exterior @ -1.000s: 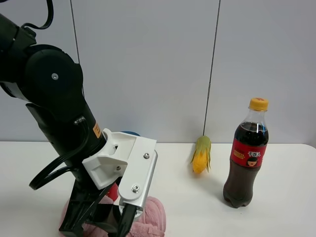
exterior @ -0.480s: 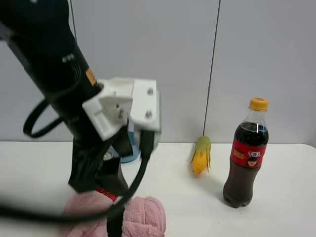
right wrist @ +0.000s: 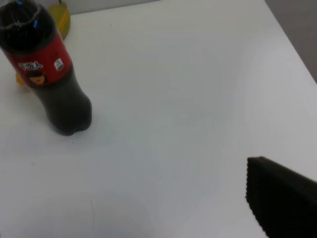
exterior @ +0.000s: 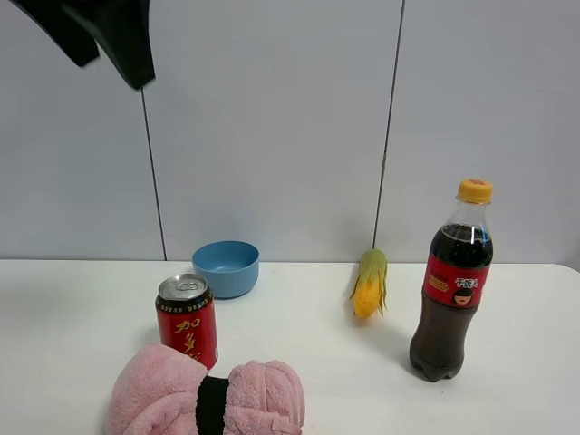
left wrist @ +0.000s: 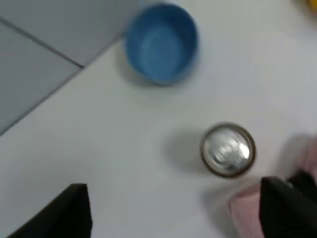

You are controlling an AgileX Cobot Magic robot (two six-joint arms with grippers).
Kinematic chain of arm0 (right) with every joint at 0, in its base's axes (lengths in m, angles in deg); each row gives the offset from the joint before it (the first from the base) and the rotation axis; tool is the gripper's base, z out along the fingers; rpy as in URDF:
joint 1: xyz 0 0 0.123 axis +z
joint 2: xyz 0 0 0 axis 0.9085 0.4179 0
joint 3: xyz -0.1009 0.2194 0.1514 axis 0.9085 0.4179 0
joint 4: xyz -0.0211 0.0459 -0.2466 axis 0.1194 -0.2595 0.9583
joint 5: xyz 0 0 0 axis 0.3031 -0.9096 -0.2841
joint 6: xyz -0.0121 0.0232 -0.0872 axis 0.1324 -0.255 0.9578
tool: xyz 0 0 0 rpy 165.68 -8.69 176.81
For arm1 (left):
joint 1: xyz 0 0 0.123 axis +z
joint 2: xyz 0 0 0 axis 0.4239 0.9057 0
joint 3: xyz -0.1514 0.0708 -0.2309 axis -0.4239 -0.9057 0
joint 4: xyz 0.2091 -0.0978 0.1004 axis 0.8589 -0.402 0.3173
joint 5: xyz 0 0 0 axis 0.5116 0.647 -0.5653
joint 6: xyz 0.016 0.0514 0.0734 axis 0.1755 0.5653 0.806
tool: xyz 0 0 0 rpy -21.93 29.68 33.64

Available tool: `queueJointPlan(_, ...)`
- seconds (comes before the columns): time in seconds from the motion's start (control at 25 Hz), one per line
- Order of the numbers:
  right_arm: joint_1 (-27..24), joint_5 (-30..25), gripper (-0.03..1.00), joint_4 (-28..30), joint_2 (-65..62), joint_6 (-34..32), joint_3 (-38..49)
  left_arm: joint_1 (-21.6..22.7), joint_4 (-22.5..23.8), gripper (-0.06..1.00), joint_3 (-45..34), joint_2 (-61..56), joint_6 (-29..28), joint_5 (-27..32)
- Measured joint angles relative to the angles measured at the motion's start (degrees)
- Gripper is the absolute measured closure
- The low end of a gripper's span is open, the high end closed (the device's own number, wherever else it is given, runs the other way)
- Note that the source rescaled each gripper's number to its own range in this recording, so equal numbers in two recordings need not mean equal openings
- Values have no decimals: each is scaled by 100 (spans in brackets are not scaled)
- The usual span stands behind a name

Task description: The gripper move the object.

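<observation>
Left pincer [left wrist: 171, 210] is hanging high over the bench [exterior: 299, 335], fingers spread wide, grasping nothing. Red can [exterior: 187, 319] is standing upright just behind the pink towel [exterior: 207, 396], near the blue bowl [exterior: 226, 267]. Likely light, rigid, slick: grip mid-body. Right pincer: can't tell.

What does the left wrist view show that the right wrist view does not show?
Only the left wrist view shows the blue bowl, the red can seen from above, an edge of the pink towel and the open left tool. Only the right wrist view shows the cola bottle and one right finger. Both show the white table.
</observation>
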Motion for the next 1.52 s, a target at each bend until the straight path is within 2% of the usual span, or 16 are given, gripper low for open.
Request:
queueJointPlan(0.2,0,0,-3,0,0,0,0,602,0,45,37,-674,-267,52)
queueJointPlan(0.32,0,0,-3,0,0,0,0,1088,0,45,-233,-1212,-434,52)
queueJointPlan(0.48,0,0,-3,0,0,0,0,1814,-70,45,-1029,-2103,-381,65)
queueJointPlan(0.68,0,0,-3,0,0,0,0,2662,-158,34,-2196,-3388,-353,76)
queueJointPlan(0.84,0,0,-3,0,0,0,0,3191,-263,33,-3089,-4437,-499,78)
queueJointPlan(1.12,0,0,-3,0,0,0,0,3789,-586,32,-4342,-6138,-745,89)
queueJointPlan(1.32,0,0,-3,0,0,0,0,3921,-908,32,-5055,-7103,-765,95)
queueJointPlan(1.52,0,0,-3,0,0,0,0,3921,-1169,32,-5787,-7867,-309,95)
